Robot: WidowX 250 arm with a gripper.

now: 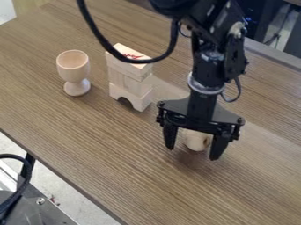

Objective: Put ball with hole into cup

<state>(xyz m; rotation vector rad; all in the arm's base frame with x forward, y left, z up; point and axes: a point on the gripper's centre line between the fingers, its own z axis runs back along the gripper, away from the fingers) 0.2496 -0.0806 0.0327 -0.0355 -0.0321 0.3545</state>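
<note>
Fingers [218, 147] are spread apart with the ball [194, 139] sitting in the gap, so I'd call this the lining-up-for-the-grab step. Doesn't look like a grip to me: there's a bit of daylight on the view's left side of the ball, though on the other side I can't tell if anything touches. The ball is pale wood, seemingly down on the worktop [117, 154], with a darker patch on its right side that could be the hole (don't quote me on that one).

Right above it is the black arm [203, 92], hanging pretty much straight down. Going outward, next up is a little stack of wooden blocks [126, 79], arch piece at the bottom, some red marking on top, and a loop of black cable [120, 57] crossing in front of it from this angle. Past that, over toward the left, the wooden cup [74, 66] stands upright on its foot, open side up.

Next move, imo: close in evenly so the round thing doesn't squirt out, then lift straight up before going sideways. The blocks sit roughly on the way to the cup, so I'd want good height or a detour around them. After that, center over the rim and let go gently, since that stem looks kinda tippy.
</note>
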